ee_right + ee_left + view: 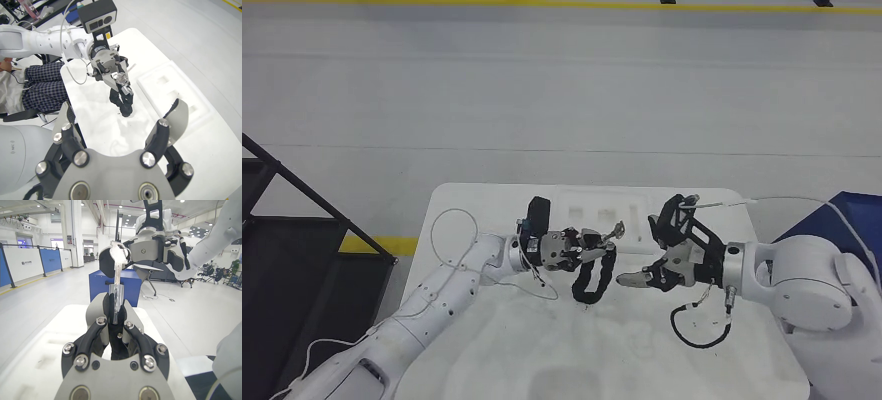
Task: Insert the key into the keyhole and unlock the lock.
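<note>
Left end effector (114, 307) clamps lock (116, 294) — key (119, 255) inserted | right end effector (122, 111) — spread

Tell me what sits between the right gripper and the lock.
Nothing: the right wrist view shows bare white table between the open right gripper and the lock, which has the key in it.

Pale grey glossy floor (562, 100), yellow floor line (542, 5), tall white square pillar (76, 228), blue and white barrier panels (50, 260), round ceiling lights (182, 201), blue metal cabinet (130, 289).
</note>
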### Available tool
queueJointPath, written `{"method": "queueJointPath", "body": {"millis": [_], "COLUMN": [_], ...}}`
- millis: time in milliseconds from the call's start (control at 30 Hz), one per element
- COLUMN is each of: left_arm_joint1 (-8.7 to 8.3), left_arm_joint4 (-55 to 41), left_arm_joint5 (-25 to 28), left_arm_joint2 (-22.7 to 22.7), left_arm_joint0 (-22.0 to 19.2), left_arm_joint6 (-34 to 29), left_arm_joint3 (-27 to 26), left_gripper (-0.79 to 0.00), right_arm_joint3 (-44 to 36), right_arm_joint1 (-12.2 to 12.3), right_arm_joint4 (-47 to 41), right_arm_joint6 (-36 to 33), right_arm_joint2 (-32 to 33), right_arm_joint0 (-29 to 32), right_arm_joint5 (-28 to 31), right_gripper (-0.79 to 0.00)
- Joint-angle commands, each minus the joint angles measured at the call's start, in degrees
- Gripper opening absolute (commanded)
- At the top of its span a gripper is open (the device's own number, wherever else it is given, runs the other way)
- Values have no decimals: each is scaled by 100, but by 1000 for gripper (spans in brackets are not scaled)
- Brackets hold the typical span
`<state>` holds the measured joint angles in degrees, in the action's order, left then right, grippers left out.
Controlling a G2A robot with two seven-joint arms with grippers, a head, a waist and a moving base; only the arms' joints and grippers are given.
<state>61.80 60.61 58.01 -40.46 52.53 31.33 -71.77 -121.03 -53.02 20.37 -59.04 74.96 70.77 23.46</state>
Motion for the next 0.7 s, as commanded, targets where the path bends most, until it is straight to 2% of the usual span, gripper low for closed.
{"method": "queueJointPath", "body": {"millis": [0,300,467,667], "left_arm_joint1": [-24,-72,-105,-147], "left_arm_joint4": [-332,-956,-1326,-1525], "left_arm_joint5": [-1,-1,-1,-1], "left_arm_joint2": [164,530,792,972], "left_arm_joint0": [-168,-469,-660,-807], "left_arm_joint6": [-354,-906,-1217,-1313], "left_arm_joint3": [57,58,70,78], "left_gripper": [-785,-785,-785,-785], "right_arm_joint3": [15,5,-221,-220], "right_arm_joint1": [2,1,22,50], "right_arm_joint4": [-21,42,1172,1888], "right_arm_joint6": [6,87,666,875], "right_arm_joint2": [19,15,37,-74], "right_arm_joint0": [7,31,-28,22], "right_arm_joint5": [12,-1,1181,1834], "right_gripper": [0,0,0,0]}}
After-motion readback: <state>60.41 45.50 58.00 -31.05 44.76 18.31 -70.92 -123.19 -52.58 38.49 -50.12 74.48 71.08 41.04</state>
